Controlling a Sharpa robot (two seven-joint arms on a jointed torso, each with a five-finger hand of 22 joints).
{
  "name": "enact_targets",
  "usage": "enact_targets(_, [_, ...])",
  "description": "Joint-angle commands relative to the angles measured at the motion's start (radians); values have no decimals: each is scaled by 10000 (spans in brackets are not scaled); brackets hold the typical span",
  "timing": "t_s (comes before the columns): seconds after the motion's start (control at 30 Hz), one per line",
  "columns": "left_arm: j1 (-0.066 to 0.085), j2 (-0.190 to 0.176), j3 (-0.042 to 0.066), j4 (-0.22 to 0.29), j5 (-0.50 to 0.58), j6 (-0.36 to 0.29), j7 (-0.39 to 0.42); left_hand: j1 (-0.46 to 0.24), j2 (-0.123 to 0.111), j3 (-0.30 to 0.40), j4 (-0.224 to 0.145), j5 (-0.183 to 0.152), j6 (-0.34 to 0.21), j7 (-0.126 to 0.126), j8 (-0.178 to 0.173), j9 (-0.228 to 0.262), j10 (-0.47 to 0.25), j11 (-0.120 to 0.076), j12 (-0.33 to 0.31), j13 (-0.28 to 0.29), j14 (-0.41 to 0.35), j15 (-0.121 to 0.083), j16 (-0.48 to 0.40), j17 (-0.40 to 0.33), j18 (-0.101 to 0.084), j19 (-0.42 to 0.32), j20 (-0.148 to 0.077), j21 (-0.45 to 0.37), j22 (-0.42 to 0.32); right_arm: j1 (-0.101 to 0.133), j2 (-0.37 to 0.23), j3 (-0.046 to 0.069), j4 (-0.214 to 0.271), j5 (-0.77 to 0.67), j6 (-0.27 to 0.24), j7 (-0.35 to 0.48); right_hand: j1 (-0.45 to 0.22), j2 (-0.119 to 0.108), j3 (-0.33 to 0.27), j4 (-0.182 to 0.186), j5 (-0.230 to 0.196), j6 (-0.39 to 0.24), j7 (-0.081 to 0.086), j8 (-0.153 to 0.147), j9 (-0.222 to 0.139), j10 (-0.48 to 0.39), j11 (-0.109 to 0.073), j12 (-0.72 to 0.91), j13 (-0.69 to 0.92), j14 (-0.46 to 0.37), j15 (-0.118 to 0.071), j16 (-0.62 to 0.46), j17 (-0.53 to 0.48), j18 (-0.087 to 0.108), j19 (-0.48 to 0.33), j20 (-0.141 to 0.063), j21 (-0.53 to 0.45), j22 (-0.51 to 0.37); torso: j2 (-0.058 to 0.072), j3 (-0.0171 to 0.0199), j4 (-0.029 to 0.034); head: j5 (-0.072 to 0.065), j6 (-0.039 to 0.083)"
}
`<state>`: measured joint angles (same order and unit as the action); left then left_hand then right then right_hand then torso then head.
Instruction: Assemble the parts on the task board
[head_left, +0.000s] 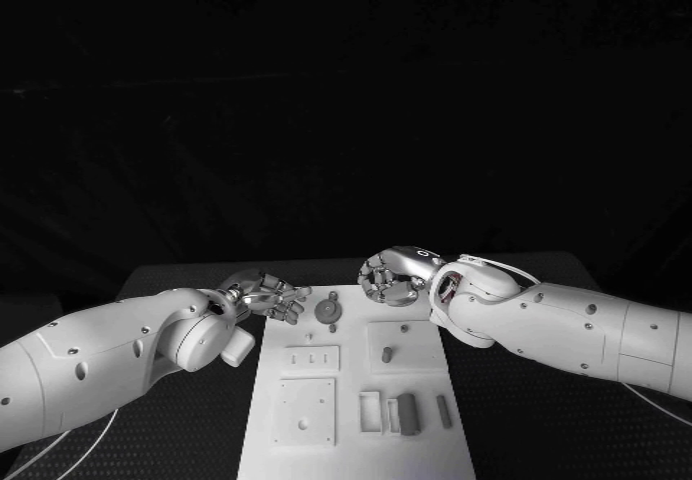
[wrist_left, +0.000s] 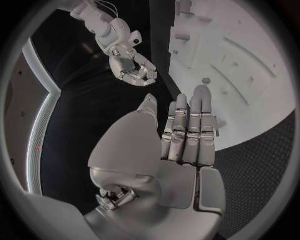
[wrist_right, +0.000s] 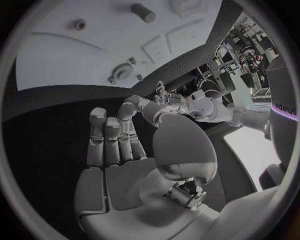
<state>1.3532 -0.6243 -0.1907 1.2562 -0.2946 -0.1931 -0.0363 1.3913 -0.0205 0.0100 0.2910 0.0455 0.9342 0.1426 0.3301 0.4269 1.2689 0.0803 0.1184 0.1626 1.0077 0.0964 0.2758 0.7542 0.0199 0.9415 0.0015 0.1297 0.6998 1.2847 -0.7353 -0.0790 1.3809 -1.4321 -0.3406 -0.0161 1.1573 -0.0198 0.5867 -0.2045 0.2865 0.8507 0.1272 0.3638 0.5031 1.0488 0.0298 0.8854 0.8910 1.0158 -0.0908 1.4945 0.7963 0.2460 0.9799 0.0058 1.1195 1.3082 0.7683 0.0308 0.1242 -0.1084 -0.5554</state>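
The white task board (head_left: 361, 440) lies in the middle of the black table. A round grey disc (head_left: 327, 311) and a small peg (head_left: 387, 353) sit on its far half, and several grey bars (head_left: 408, 413) lie on its near half. My left hand (head_left: 267, 295) hovers at the board's far left corner, its fingers (wrist_left: 187, 135) straight and side by side, holding nothing. My right hand (head_left: 392, 275) hangs over the board's far edge, palm (wrist_right: 125, 175) bare, fingers loosely curled. The disc (wrist_right: 120, 71) lies beyond the left fingertips. Both hands are apart from the parts.
Raised square plates (head_left: 307, 410) and recessed slots (head_left: 310, 358) cover the board's left side. Black table (head_left: 548, 440) runs along both sides of the board. The two hands (wrist_left: 131, 67) are close together at the board's far end.
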Motion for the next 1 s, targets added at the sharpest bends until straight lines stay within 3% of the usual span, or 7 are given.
enact_targets(0.03, [5,184,-1,57,192,-89,-548,37,28,-137,16,38,-101,101,-74,-46,-38,68,-80,-9,21,45,-81,21,70,-74,-12,-12,23,-2,143,2,195,-439,28,-523,-23,22,14,-65,24,1670,-227,27,143,-213,-293,32,-12,142,-66,38,18,158,51,-10,41,169,-79,-40,-71,124,-9])
enact_targets(0.23, [2,232,-6,399,473,6,-536,-146,70,-253,24,35,-187,153,-144,-81,-109,113,-154,-23,-13,66,-132,42,70,-113,7,-40,45,-3,442,1,398,-494,57,-585,-27,27,28,-81,25,1680,-231,27,146,-194,-298,30,-17,157,-73,42,22,158,65,-18,51,167,-63,-40,-79,164,12])
enact_targets(0.4, [5,162,-4,502,523,76,-512,-127,43,-280,7,35,-213,161,-165,-91,-143,127,-185,-27,-24,67,-150,53,78,-129,7,-51,56,-4,600,0,621,-513,69,-556,-30,30,37,-91,25,1683,-233,25,148,-187,-300,27,-21,163,-76,41,24,158,72,-23,54,165,-65,-50,-66,107,9])
enact_targets(0.53, [6,182,-3,495,867,516,-581,-72,65,-278,3,36,-197,155,-160,-89,-155,134,-198,-26,-44,75,-170,60,81,-145,13,-61,64,-4,680,-1,662,-536,107,-573,-32,32,42,-96,25,1684,-233,23,148,-184,-301,26,-23,165,-78,41,25,158,74,-25,56,164,-69,-52,-52,95,-32])
enact_targets(1.0, [5,200,-1,608,1303,563,-415,178,184,-307,-5,36,-167,146,-158,-89,-162,144,-222,-1,-69,96,-215,104,92,-179,38,-85,105,-11,982,-31,541,-546,228,-538,-43,40,54,-108,25,1686,-234,18,149,-175,-302,20,-28,171,-83,38,27,158,82,-30,60,161,-57,-47,-61,68,-70])
